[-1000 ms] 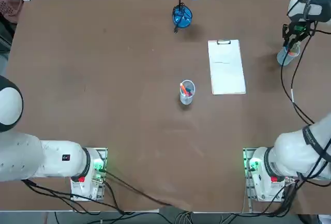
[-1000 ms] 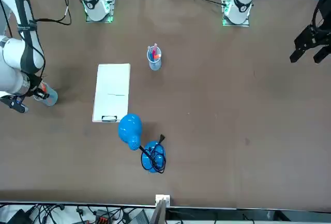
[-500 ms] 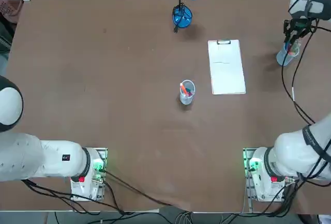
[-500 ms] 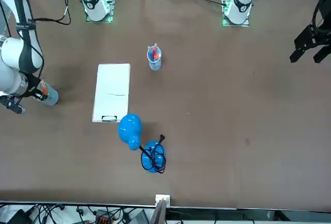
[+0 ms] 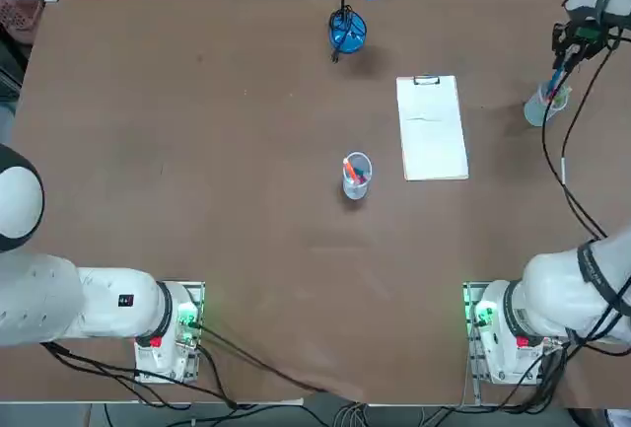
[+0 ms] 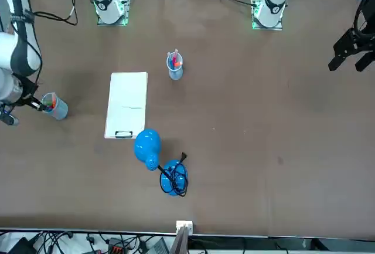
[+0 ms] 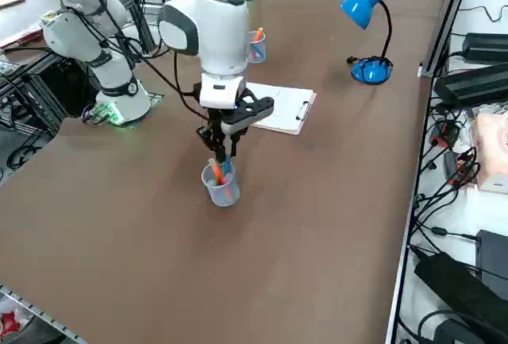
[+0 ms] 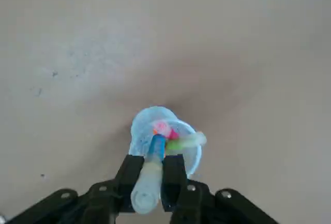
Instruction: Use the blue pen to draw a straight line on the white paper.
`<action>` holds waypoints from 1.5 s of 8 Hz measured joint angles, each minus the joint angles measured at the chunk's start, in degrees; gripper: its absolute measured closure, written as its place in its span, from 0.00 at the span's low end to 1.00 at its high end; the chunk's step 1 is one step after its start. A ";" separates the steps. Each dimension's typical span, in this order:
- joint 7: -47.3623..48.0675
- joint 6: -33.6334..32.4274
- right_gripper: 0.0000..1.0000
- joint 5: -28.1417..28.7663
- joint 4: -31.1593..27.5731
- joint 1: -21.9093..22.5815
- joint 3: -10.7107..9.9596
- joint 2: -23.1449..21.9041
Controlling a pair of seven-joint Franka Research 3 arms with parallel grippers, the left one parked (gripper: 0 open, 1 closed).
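Note:
My right gripper [image 8: 151, 163] hangs over a clear plastic cup [image 8: 166, 137] near the table's right edge and is shut on the blue pen [image 8: 149, 180]. The pen points down, its blue lower end [image 7: 225, 168] at the mouth of the cup [image 7: 221, 186], where red and orange pens stand. In the top view the gripper [image 5: 564, 58] is just past the cup [image 5: 544, 105]. The white paper [image 5: 432, 129] lies flat to the cup's left, with a small metal clip [image 5: 427, 80] at its far short edge.
A blue desk lamp [image 5: 347, 29] stands at the far middle of the table. A second clear cup of pens [image 5: 356, 175] stands near the paper's near left corner. The table's right edge runs close to the gripper.
My right gripper has risen from the cup with the blue pen in it, drawing the pen upward. The cup and the paper have stayed where they were.

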 joint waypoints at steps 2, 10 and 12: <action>-1.14 -4.73 0.83 -0.03 0.86 0.06 0.28 -3.84; -13.46 -23.46 0.83 10.48 10.53 8.84 3.22 -12.31; -13.10 -22.53 0.83 14.00 7.52 14.03 3.43 -13.33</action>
